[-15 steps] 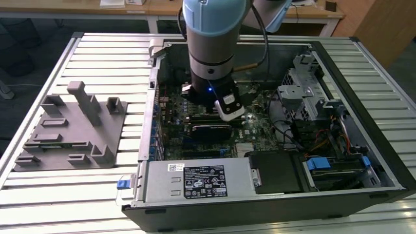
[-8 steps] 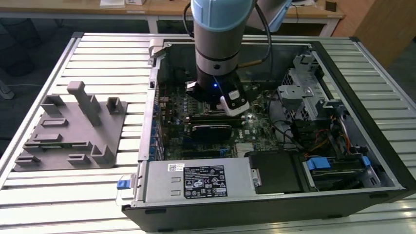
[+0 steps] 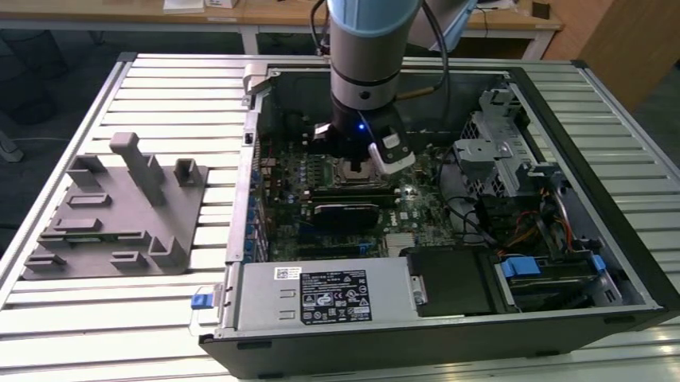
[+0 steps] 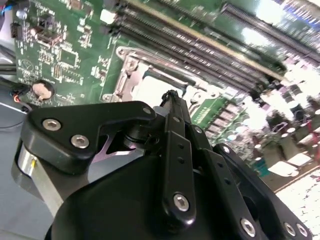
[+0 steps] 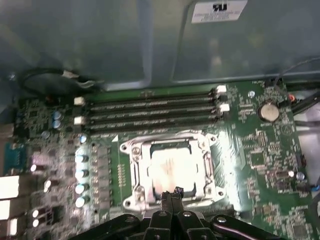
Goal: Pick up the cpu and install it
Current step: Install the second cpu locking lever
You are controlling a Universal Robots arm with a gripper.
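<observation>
The cpu sits flat in the motherboard socket, metal frame around it. The pincer hangs right at the socket's edge, fingers clenched together on nothing. Grey tray rests on the worktop, well apart.

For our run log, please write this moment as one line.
hand: shut, over socket edge | small silvery square cpu: lying in metal socket frame | green motherboard: in open black computer case

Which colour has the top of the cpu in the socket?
Pale silver; the cpu shows best in the first wrist view.
</observation>
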